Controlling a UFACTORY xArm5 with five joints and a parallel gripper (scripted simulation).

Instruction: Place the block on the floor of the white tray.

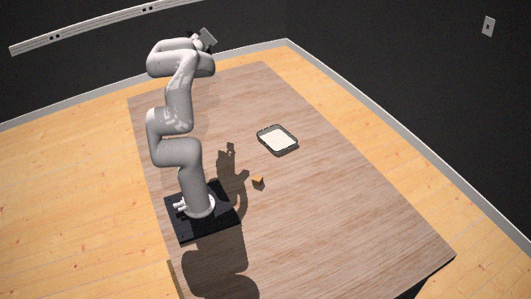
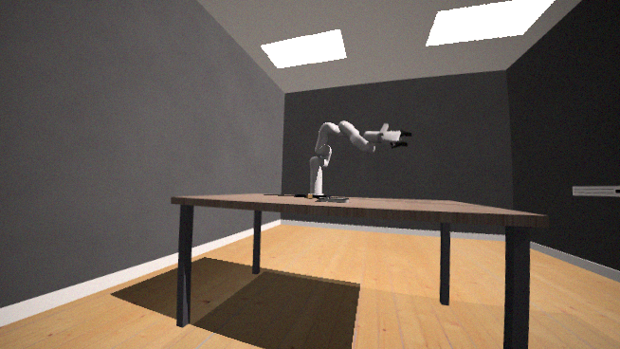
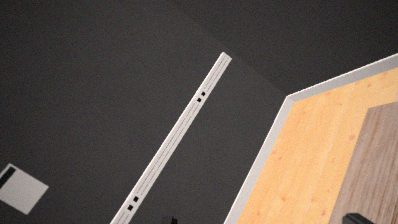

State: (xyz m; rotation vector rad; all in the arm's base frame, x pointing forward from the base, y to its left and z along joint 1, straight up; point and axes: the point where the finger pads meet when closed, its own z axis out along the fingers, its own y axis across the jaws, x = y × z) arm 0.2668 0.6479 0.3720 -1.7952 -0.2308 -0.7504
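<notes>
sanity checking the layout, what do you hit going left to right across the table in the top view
black base plate under the arm → small tan block → white tray

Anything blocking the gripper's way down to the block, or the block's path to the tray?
Nothing visible. The gripper is open and high above the table, holding nothing. The block sits alone on bare wood, and the stretch between it and the white tray shows only table surface.
</notes>
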